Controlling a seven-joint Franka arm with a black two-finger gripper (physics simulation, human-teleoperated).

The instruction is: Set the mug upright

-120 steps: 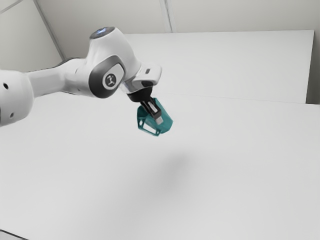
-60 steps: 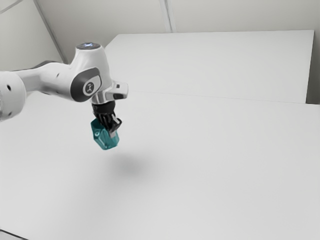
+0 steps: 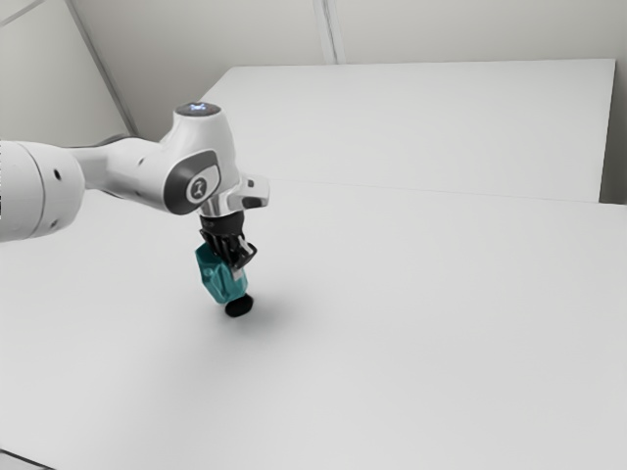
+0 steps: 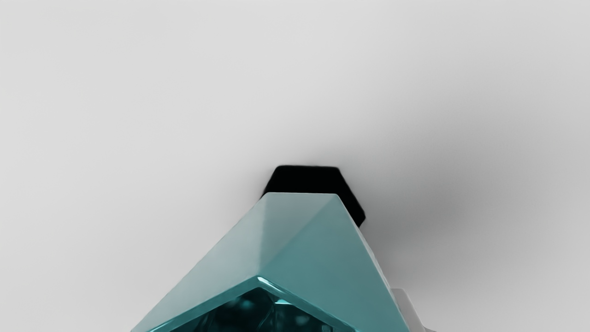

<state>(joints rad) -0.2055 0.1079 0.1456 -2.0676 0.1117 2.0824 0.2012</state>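
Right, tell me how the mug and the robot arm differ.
The mug is teal, while the arm is mostly white with dark grey and black parts. The mug has flat facets meeting at crisp edges; the arm is built of rounded sections. The mug is also far smaller than the arm. Both have smooth surfaces.

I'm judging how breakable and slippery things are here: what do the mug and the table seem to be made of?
The mug looks like glossy teal glazed ceramic or hard plastic; bright glints on its rim show the shine but don't settle which. The table looks matte, perhaps painted board or laminate: plain pale surface, soft shading, no visible grain.
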